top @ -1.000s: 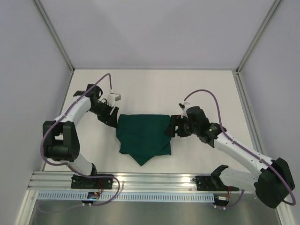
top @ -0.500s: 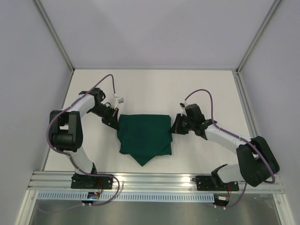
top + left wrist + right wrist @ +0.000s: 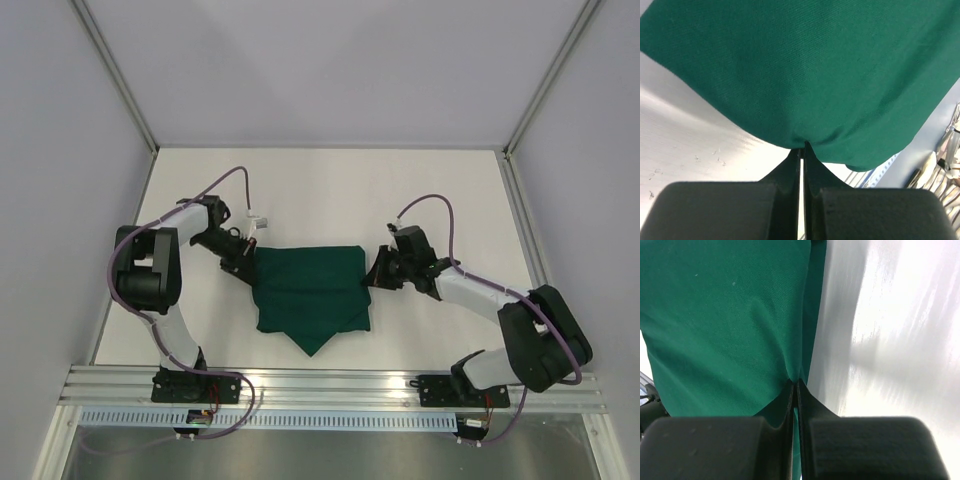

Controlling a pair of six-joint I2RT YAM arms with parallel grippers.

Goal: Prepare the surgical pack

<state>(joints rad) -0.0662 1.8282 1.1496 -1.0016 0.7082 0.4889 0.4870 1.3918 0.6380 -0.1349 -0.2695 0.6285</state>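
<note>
One folded dark green cloth (image 3: pixel 312 290) lying central on white surface (image 3: pixel 330 190), left claw (image 3: pixel 244 262) pinching its left edge, right claw (image 3: pixel 374 277) pinching its right edge, both finger pairs closed on fabric

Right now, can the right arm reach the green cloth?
Yes, it looks so: the right gripper is shut on the edge of the green cloth, and nothing is in the way.
</note>
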